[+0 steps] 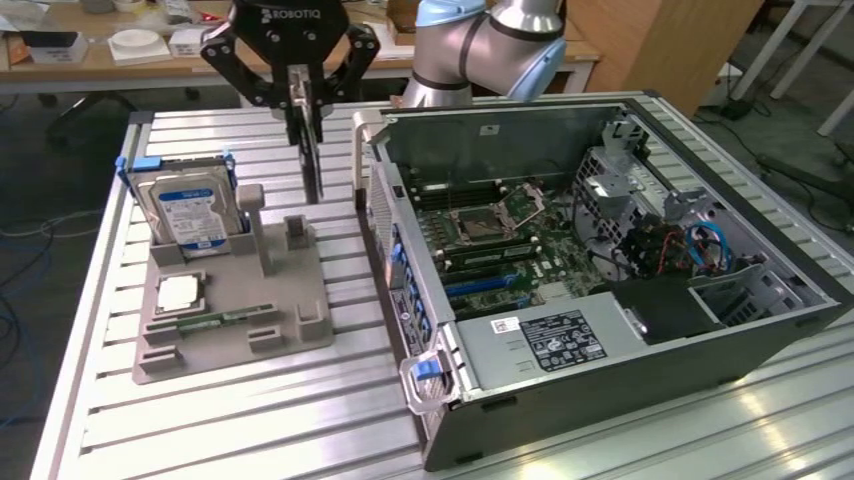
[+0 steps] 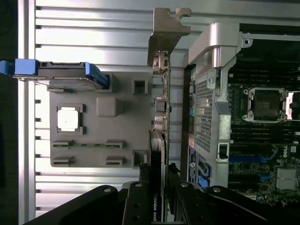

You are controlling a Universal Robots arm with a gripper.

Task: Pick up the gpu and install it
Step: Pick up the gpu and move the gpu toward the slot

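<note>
The gripper (image 1: 304, 103) is clamped on the gpu (image 1: 311, 155), one black finger against each flat face at the card's upper edge. The card hangs on edge with its long side level, over the strip between the grey fixture tray (image 1: 227, 300) and the open computer case (image 1: 601, 290). It appears clear of both.

From the exterior view the card reads as a thin dark strip below the fingers, and the arm (image 1: 481, 45) rises behind the case. The wrist view looks down the card's edge. It adds the silver end bracket (image 2: 165, 33) at the end farthest from the fingers, and white lettering on the edge held between them.

The tray carries a hard drive (image 1: 194, 210) standing upright in blue rails, a processor (image 1: 180, 293) lying flat, and a memory stick (image 1: 214, 322) seated in a slot. Inside the case, the motherboard (image 1: 501, 235) is exposed, with an empty processor socket.

Tray and case rest on a slotted aluminium table (image 1: 267, 420). Behind it stands a wooden bench (image 1: 134, 62) with small items. Cables lie on the dark floor at the exterior view's left.
</note>
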